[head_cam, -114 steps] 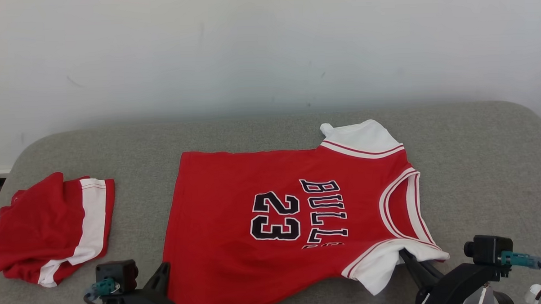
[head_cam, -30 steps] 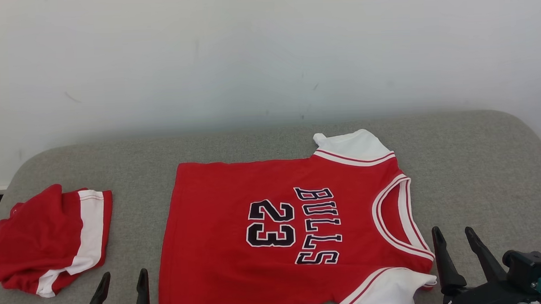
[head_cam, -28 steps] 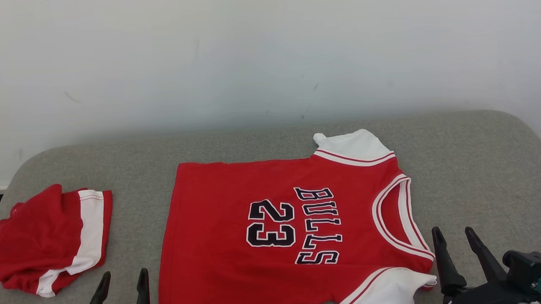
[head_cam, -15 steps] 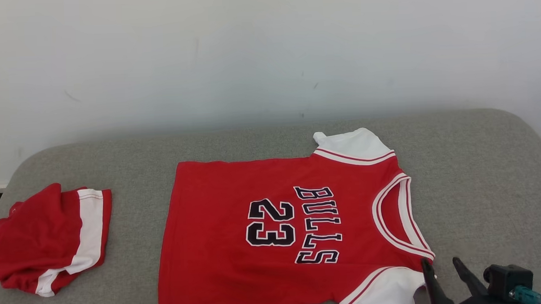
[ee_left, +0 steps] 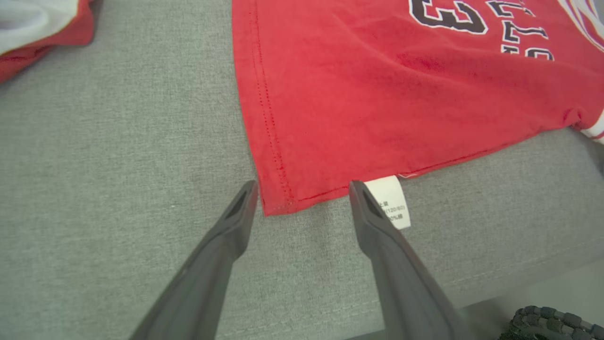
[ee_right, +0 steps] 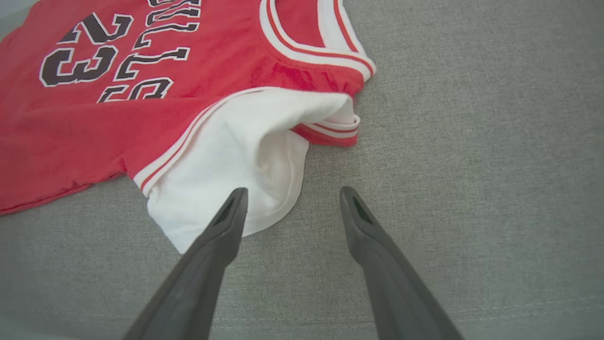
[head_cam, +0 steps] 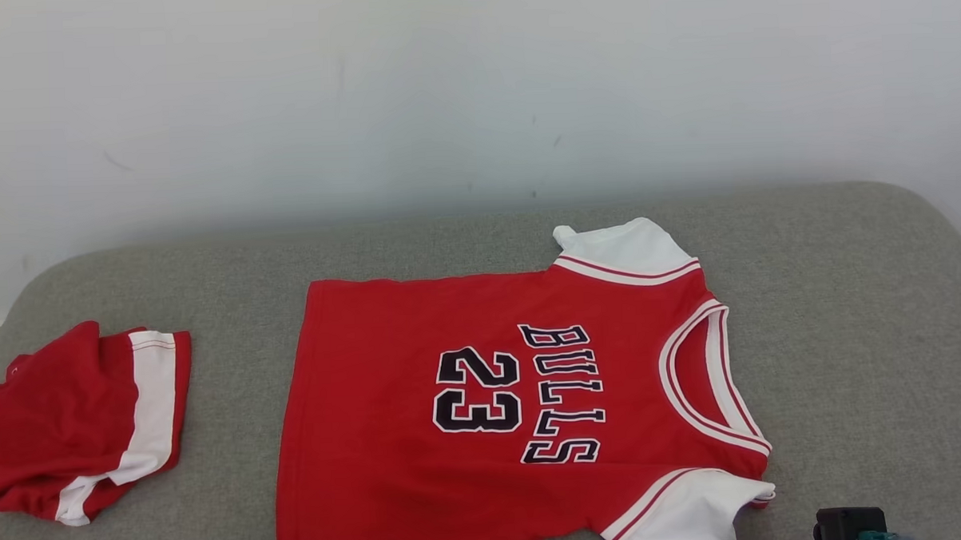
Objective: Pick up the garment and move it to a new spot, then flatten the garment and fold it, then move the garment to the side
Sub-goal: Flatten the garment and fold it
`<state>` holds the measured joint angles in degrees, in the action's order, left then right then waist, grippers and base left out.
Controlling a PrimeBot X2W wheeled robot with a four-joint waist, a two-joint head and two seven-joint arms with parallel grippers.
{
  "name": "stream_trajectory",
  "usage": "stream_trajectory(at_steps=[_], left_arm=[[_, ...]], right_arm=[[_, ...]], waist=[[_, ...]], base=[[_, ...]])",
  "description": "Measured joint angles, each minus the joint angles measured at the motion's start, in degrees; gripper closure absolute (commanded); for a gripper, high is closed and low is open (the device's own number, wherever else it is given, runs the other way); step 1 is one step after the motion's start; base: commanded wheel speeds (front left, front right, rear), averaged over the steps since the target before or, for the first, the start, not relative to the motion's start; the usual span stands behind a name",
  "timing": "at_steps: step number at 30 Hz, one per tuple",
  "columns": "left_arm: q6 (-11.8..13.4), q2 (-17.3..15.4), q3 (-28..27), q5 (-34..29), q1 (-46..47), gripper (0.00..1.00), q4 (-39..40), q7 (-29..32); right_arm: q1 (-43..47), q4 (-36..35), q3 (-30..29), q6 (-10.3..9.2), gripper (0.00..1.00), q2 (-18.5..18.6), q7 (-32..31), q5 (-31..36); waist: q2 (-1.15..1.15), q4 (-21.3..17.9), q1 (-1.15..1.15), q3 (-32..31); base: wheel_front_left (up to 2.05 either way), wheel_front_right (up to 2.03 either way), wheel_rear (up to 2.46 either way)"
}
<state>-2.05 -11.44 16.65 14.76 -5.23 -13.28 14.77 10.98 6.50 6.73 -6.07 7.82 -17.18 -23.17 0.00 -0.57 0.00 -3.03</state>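
While both claws stand spread wide and hold nothing, the red jersey (head_cam: 493, 397) lies flat, print side up, across the middle of the grey pad (head_cam: 849, 305). Its hem points toward the pad's left end and its white-trimmed collar (head_cam: 712, 382) toward the pad's right end. The black "BULLS" and "23" read sideways. One white sleeve (head_cam: 620, 249) sits on the side of the pad nearer the wall (head_cam: 442, 87). The other white sleeve (ee_right: 236, 156) lies crumpled near the pad's front edge, its red-striped cuff curled under.

At the pad's front edge the left gripper (ee_left: 303, 189) has its two dark fingers apart on either side of the jersey's near hem corner. One tip is over bare pad just outside the hem. The other tip covers part of a white care label (ee_left: 391, 200) that sticks out from under the side seam. Whether the tips press on the cloth cannot be told.

Further along the pad's front edge, toward its right end, the right gripper (ee_right: 293, 191) has one fingertip over the rim of the crumpled sleeve and the other over bare pad beside it.

A second red-and-white garment (head_cam: 78, 420) lies folded at the pad's left end, well apart from the jersey.
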Motion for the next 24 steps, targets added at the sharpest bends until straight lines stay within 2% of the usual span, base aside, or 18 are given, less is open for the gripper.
stream_trajectory(at_steps=[15, 21, 24], left_arm=[[-0.41, 0.35, -0.14, 0.71, 3.27, 0.00, -5.77, 2.36], [-0.42, 0.51, -0.16, 0.73, 4.56, 0.27, -7.55, 2.85], [-0.43, 0.74, 0.02, 0.73, 4.97, 0.31, -8.27, 2.85]], right_arm=[[-2.16, 2.41, -0.37, -0.56, 0.00, -0.07, -3.54, 1.23], [-4.01, 4.00, -0.57, -0.85, 0.00, -0.31, -4.10, 2.20], [-4.56, 4.78, -0.99, -0.99, 0.00, -0.58, -4.56, 3.22]], waist=[[0.00, 0.01, 0.00, 1.46], [0.00, 0.14, 0.00, 2.09], [0.00, 0.26, 0.00, 2.38]], base=[[0.00, 0.00, 0.00], [0.00, 0.00, 0.00], [0.00, 0.00, 0.00]])
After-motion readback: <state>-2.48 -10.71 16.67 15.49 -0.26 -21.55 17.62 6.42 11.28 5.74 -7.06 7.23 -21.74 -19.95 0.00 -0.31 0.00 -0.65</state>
